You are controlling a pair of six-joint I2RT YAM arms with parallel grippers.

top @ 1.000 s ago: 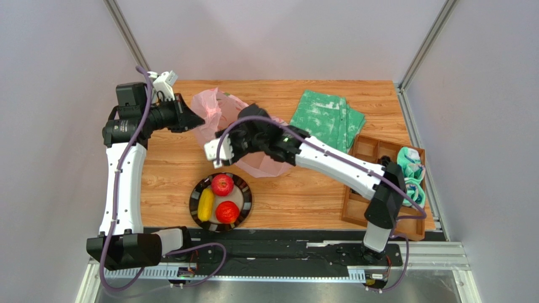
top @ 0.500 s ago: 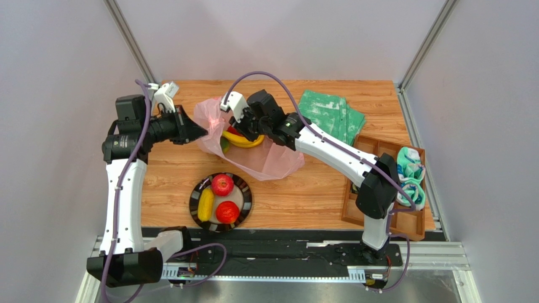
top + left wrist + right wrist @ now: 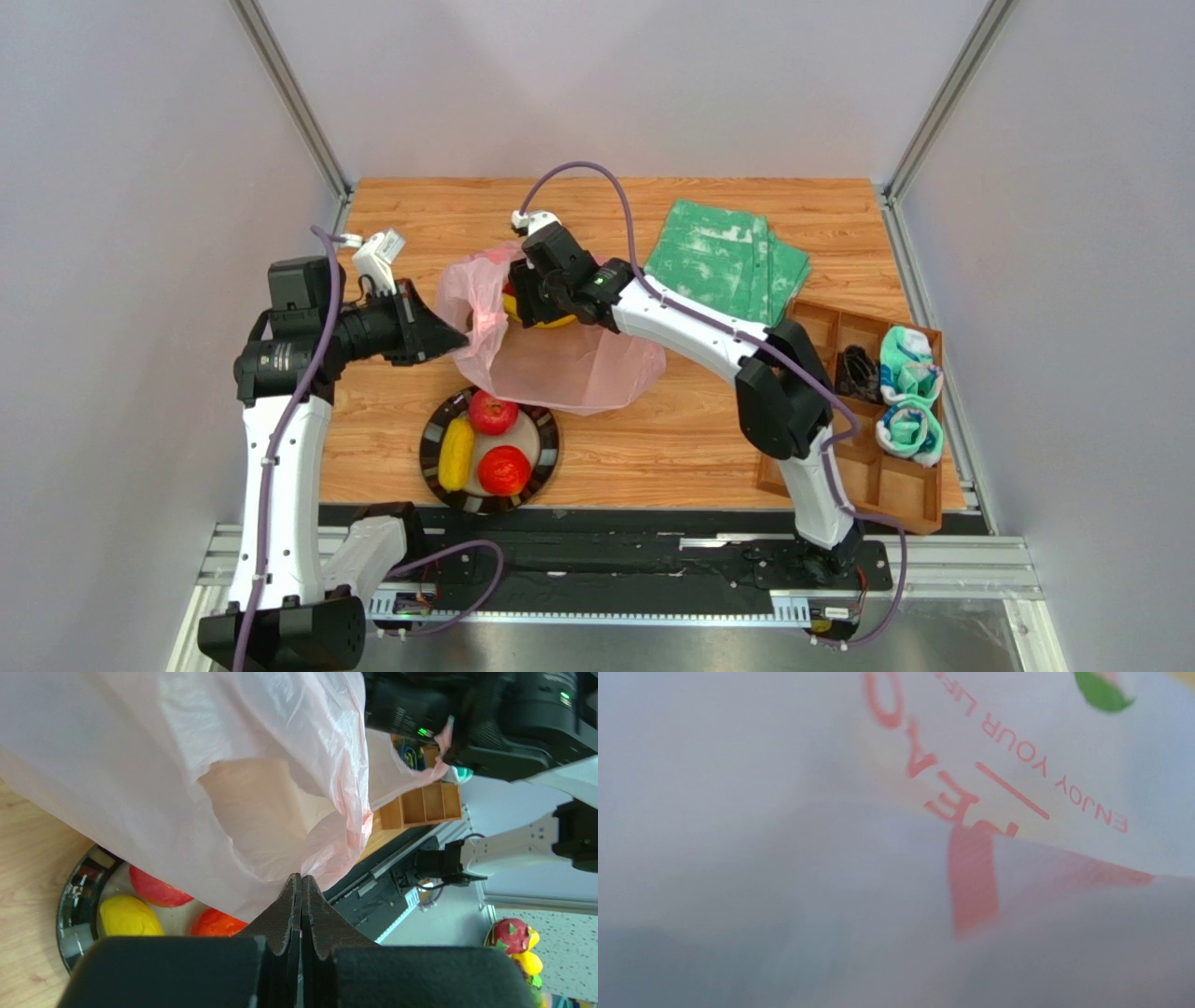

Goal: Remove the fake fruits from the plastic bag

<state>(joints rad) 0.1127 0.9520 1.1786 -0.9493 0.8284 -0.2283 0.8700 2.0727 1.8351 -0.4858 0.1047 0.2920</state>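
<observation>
— Where is the plastic bag point(image 3: 575, 367)?

— It lies crumpled on the wooden table point(image 3: 376, 409), thin, pink, see-through and full of creases, between the two grippers. The left gripper point(image 3: 460, 338) has its jaws pressed fully together on the rim of the bag. It pinches a fold of the film, and the film drapes away from its fingertips.

— And the right gripper point(image 3: 516, 298)?

— It is pushed into the open mouth of the bag, opposite the left gripper. How far apart its jaws are cannot be told. From above its own body hides them, and its wrist camera shows only blurred film with red lettering pressed close.

— Which fruits can be seen?

— A curved, glossy yellow banana point(image 3: 558, 321) lies inside the bag, just beside the right gripper. Whether the two touch is unclear. Near the left gripper, towards the arm bases, a round black plate point(image 3: 429, 445) with a shiny middle holds three fruits. They are a red apple point(image 3: 493, 410), a long yellow fruit point(image 3: 456, 454) and a red-orange fruit point(image 3: 504, 469), all smooth and shiny.

— Anything further out?

— To the right of the right gripper a folded green-and-white cloth point(image 3: 723, 259) lies flat. Beyond that is a wooden tray point(image 3: 905, 490) divided into compartments.
</observation>
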